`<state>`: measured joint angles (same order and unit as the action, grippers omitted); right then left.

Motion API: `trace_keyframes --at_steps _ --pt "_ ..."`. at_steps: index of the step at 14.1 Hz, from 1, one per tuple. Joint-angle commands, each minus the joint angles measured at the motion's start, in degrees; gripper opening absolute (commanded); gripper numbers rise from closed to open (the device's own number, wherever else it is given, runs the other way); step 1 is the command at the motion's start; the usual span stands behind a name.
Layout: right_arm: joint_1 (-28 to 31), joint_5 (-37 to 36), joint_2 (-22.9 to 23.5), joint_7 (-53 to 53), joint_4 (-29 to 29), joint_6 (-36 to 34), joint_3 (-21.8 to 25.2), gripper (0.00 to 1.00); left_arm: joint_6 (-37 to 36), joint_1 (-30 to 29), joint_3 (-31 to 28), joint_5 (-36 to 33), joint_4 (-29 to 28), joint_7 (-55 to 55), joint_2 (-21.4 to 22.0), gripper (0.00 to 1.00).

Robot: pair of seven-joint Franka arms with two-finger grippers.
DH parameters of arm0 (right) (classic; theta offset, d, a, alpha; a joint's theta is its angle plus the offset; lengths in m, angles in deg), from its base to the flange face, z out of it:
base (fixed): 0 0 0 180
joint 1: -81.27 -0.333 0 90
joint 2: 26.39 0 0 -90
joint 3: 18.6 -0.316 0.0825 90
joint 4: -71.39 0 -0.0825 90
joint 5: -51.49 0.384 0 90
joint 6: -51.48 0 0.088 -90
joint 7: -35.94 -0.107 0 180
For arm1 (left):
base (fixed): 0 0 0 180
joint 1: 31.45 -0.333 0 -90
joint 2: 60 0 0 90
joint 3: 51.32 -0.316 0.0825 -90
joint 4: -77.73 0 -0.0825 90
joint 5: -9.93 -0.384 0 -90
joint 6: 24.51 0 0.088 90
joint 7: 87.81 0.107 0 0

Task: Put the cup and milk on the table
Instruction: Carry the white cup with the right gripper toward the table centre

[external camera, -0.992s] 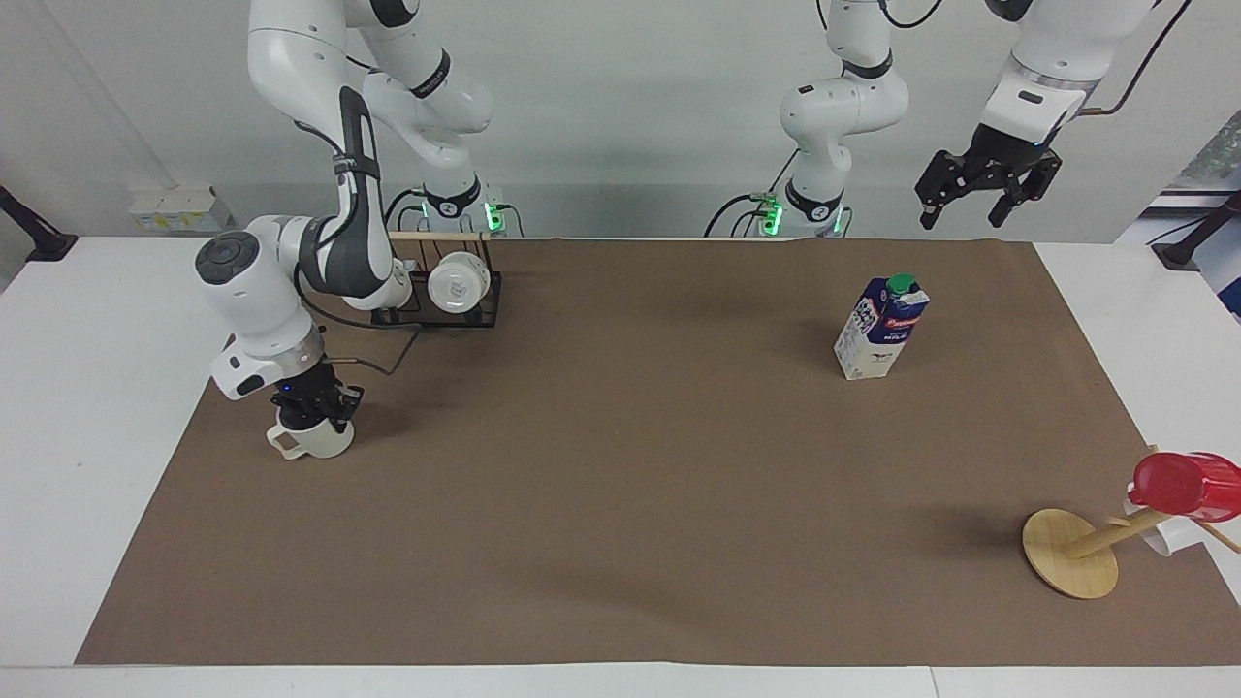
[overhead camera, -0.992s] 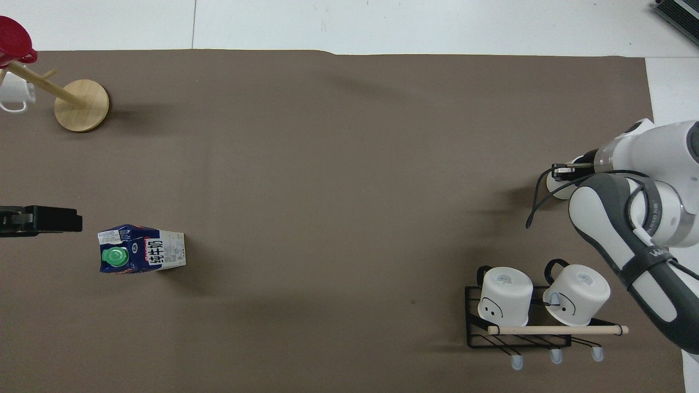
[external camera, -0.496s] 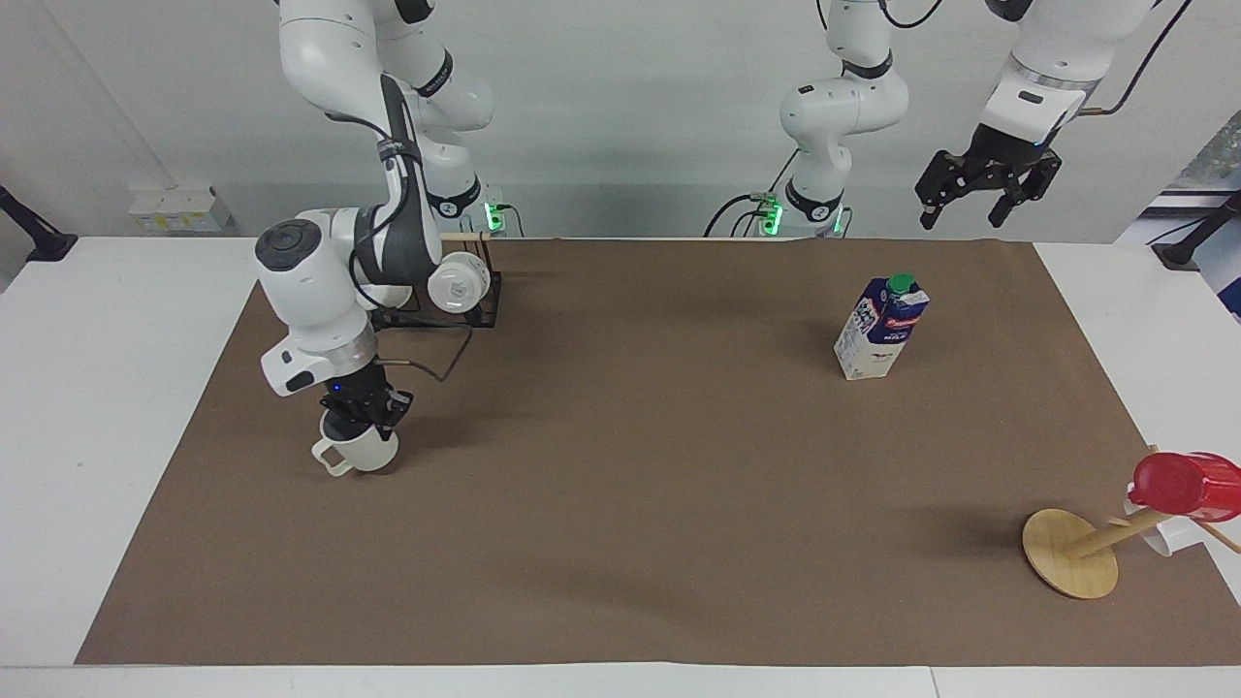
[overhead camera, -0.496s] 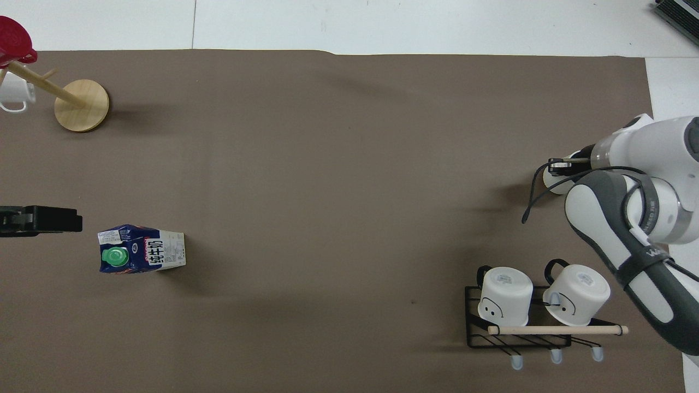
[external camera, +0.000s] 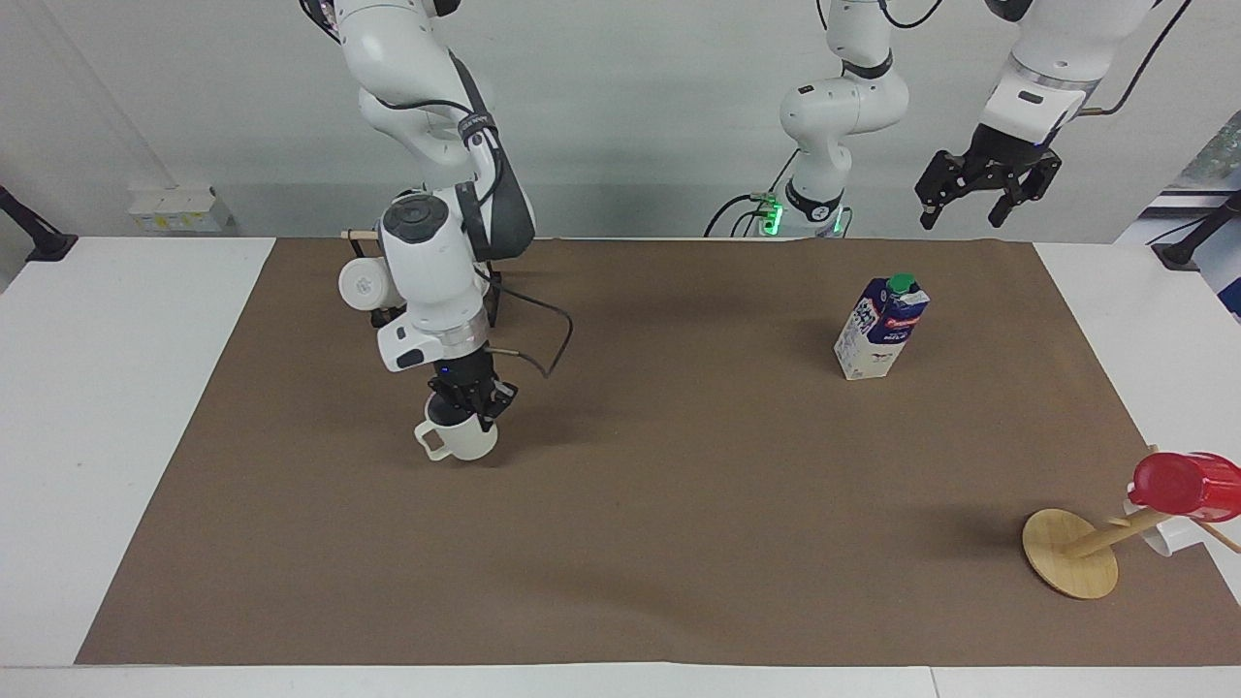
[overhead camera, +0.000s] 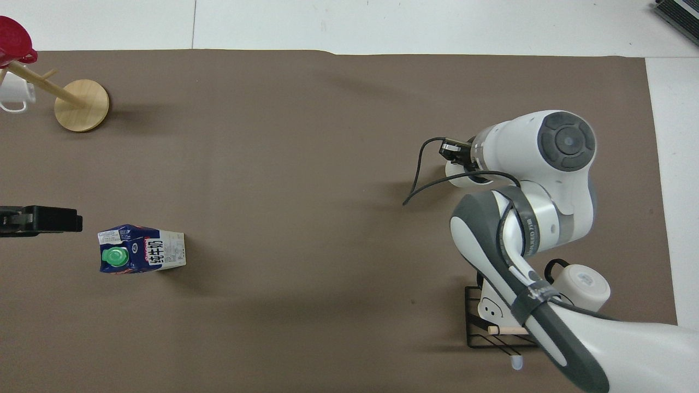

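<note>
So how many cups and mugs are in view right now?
5: the beige cup in the right gripper, two white mugs on the wire rack, the red cup and a white mug on the wooden stand.

One beige cup [external camera: 458,438] at centre-left, one milk carton [external camera: 880,328] at upper right. Two white mugs [overhead camera: 581,287] on one black wire rack [overhead camera: 474,327], upper left. One red cup [external camera: 1188,485] and one white mug [overhead camera: 13,94] on one wooden stand [external camera: 1070,553]; two pincers, right [external camera: 470,407] and left [external camera: 987,190].

beige cup [external camera: 463,441], blue-and-cream milk [external camera: 880,327] – green cap – on brown table [external camera: 679,543].
</note>
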<state>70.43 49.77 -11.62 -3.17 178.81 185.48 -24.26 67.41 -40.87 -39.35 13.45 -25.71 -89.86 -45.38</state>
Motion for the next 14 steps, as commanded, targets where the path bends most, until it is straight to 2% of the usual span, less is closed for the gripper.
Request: trace_keyframes --at_steps 1,5,11,14 --pt "-3.5 -1.4 2.1 -8.0 -3.3 -0.7 0.0 0.00 -1.4 -0.3 0.2 -1.1 1.2 -0.1 -0.5 1.00" --pt "-9.6 -5.2 6.6 -19.6 -7.5 -0.6 0.0 0.00 -1.4 -0.3 0.2 -1.1 1.2 -0.1 -0.5 1.00" --pt "-14.5 -5.6 11.4 -27.4 -12.9 -0.5 0.0 0.00 -1.4 -0.3 0.2 -1.1 1.2 -0.1 -0.5 1.00" --pt "-16.0 -5.7 12.7 -28.8 -13.6 -0.3 0.0 0.00 -1.4 -0.3 0.2 -1.1 1.2 -0.1 -0.5 1.00"
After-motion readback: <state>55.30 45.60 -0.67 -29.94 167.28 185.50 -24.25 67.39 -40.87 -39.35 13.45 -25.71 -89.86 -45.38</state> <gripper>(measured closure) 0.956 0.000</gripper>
